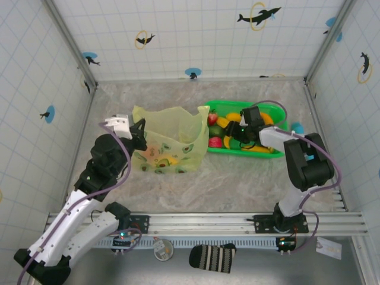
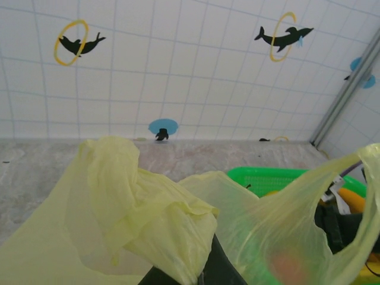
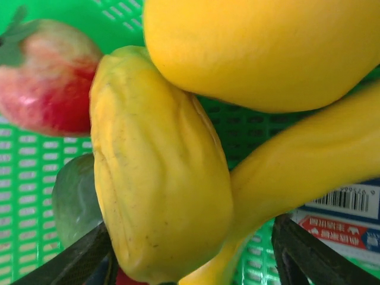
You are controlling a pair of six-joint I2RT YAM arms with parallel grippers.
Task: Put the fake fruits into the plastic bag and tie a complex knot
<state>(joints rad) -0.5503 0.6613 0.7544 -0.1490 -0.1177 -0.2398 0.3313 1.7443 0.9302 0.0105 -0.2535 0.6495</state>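
The plastic bag [image 1: 169, 142] stands open on the table, yellow-green with avocado prints. My left gripper [image 1: 140, 132] is shut on its left rim; in the left wrist view the bunched film [image 2: 148, 208] drapes over the dark jaws [image 2: 205, 276]. The fake fruits lie in a green basket [image 1: 261, 107] right of the bag. My right gripper [image 1: 234, 135] hangs low over them, open. In the right wrist view its fingers [image 3: 71, 264] straddle a ridged yellow fruit [image 3: 160, 172], with a banana [image 3: 309, 166], a round yellow fruit [image 3: 261, 47] and a red one [image 3: 47, 83] around it. No knot shows.
The basket touches the bag's right side. A cyan object [image 1: 297, 127] sits just right of the basket, near the right wall. A dark green piece [image 3: 74, 199] and a barcode label [image 3: 344, 214] lie in the basket. Bare table spreads in front of the bag.
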